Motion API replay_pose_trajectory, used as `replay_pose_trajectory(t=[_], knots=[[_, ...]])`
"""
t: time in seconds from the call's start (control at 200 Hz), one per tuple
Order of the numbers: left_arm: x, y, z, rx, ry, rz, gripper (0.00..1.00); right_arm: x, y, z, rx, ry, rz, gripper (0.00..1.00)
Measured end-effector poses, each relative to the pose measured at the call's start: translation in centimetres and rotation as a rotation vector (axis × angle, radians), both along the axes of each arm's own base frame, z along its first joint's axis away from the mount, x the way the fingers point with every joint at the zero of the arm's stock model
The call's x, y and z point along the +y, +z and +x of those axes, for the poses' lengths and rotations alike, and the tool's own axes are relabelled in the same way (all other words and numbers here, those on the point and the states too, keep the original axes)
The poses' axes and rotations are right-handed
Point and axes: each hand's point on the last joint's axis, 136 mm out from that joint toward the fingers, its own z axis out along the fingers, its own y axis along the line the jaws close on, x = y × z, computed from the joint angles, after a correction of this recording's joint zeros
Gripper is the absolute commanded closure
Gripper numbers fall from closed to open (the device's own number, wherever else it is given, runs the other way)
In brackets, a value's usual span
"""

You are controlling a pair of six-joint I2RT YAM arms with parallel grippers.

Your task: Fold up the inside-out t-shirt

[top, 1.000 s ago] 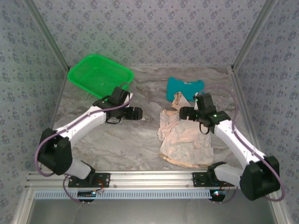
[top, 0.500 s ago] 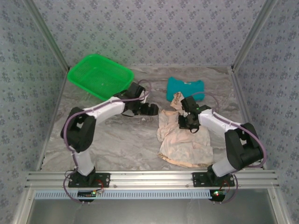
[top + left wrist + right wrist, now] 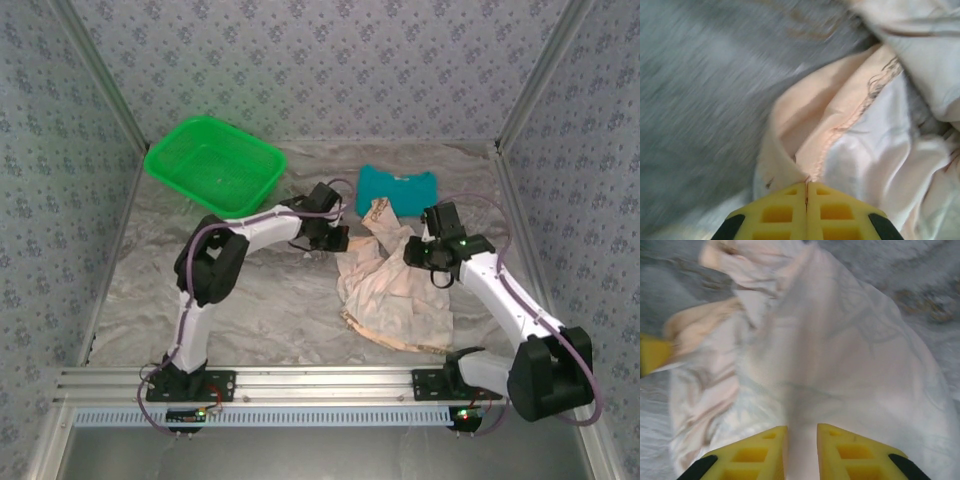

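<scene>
My left arm reaches farther in than a second ago: its claw (image 3: 806,186) clamps tight on the t-shirt (image 3: 395,300) hem, my right claw (image 3: 801,435) opens above the pale cloth.

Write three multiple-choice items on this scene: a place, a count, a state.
1. Where is the green basket?
A. far left of the table
B. near right corner
C. on the wall
2. How many garments lie on the table?
A. one
B. two
C. four
3. The left gripper is:
A. wide open
B. shut on the hem of the inside-out t-shirt
C. holding the basket
1A: it stands at the far left edge. 2B: the t-shirt and the teal garment. 3B: its fingers meet on the seam.
</scene>
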Motion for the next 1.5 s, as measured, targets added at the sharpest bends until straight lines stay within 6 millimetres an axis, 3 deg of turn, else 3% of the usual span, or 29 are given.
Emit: replay_pose_trajectory(t=[0.085,0.155,0.235,0.285,0.33,0.36,0.385,0.525,0.645,0.84,0.87,0.909,0.959,1.004,1.034,1.144,1.264,1.334,1.409,1.499], knots=[[4.3,0.9,-1.8,0.016,0.05,0.03,1.0,-0.6,-0.7,-0.7,0.056,-0.009,-0.054,0.75],[8.2,3.4,-3.0,-0.022,0.11,0.031,1.0,-0.2,-0.6,-1.0,0.08,0.024,-0.11,0.64],[11.8,7.2,-4.0,-0.131,0.178,0.009,0.99,2.2,0.1,-0.7,0.076,0.111,-0.139,0.55],[13.1,8.8,-5.0,-0.196,0.2,-0.007,0.88,4.2,0.7,-0.5,0.061,0.176,-0.141,0.51],[14.1,9.3,-5.9,-0.226,0.22,-0.01,0.65,6.6,1.1,-0.5,0.051,0.239,-0.126,0.5],[14.5,9.1,-6.5,-0.23,0.23,-0.008,0.43,8.3,1.1,-0.9,0.046,0.287,-0.116,0.5],[15.0,8.7,-6.9,-0.226,0.24,-0.002,0.33,9.6,1.0,-1.4,0.047,0.322,-0.108,0.49],[16.7,4.2,-8.5,-0.116,0.299,0.083,0.14,16.5,-0.5,-6.5,0.093,0.536,-0.053,0.41],[17.5,1.5,-8.4,-0.039,0.345,0.16,0.13,19.6,-2.1,-11.3,0.161,0.675,-0.02,0.4],[18.1,-2.1,-6.9,0.076,0.411,0.24,0.18,22.3,-6.6,-15.8,0.25,0.829,-0.12,0.43],[18.0,-2.0,-6.8,0.085,0.422,0.236,0.23,22.5,-7.4,-16.4,0.263,0.848,-0.136,0.52],[18.0,-1.9,-6.7,0.091,0.432,0.236,0.42,22.8,-8.3,-17.0,0.277,0.868,-0.158,0.74],[18.4,-2.3,-6.7,0.097,0.444,0.263,0.69,22.9,-9.1,-17.3,0.29,0.877,-0.183,0.9],[19.1,-2.6,-6.6,0.109,0.464,0.295,0.91,22.9,-9.5,-17.3,0.288,0.879,-0.205,0.97],[19.7,-2.7,-6.6,0.115,0.473,0.316,1.0,22.9,-9.4,-17.1,0.283,0.879,-0.21,1.0],[19.7,-2.4,-6.3,0.109,0.466,0.308,1.0,22.4,-7.3,-16.0,0.221,0.865,-0.206,1.0],[19.3,0.0,-5.1,0.045,0.442,0.253,1.0,20.0,-1.7,-12.3,0.099,0.77,-0.134,1.0],[20.3,3.4,-3.8,-0.024,0.464,0.208,1.0,16.7,2.5,-8.9,0.002,0.652,-0.072,1.0],[21.6,8.7,-1.9,-0.15,0.496,0.141,1.0,12.0,6.5,-5.6,-0.09,0.501,-0.026,1.0],[23.1,15.4,-0.3,-0.319,0.523,0.08,1.0,6.5,9.1,-2.9,-0.133,0.312,-0.007,1.0]])
